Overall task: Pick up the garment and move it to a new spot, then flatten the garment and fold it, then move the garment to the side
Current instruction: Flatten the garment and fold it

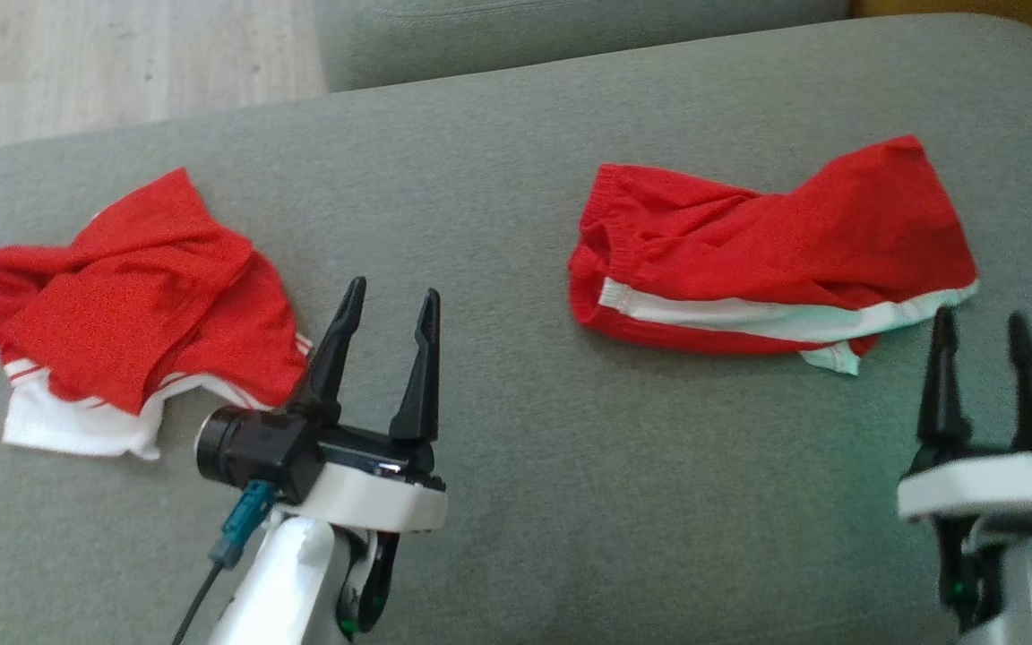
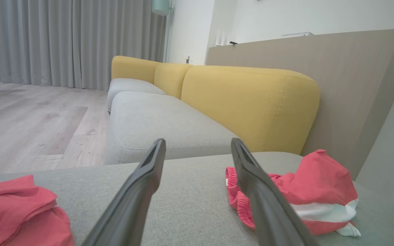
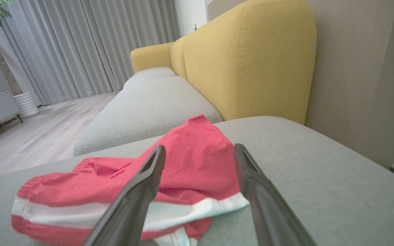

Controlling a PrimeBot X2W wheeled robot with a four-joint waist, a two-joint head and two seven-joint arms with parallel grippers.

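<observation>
Left gripper [image 1: 393, 288] wide open, empty | right gripper [image 1: 980, 316] wide open, empty, tips just short of garment [image 1: 776, 242] | garment rumpled on grey cushion [image 1: 516, 430], right side | second garment [image 1: 131, 296] far left | yellow backrest [image 2: 248, 106], wood floor [image 2: 29, 119], grey curtains [image 2: 63, 41]

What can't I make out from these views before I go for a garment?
- Left garment: crumpled in the head view, lower layers hidden by its own folds; the left wrist view cuts it off at the bottom-left corner.
- Right garment: in the right wrist view the right jaws cover part of its white band, and the bottom edge cuts its near hem.
- Right jaws: blurred in the head view.
</observation>
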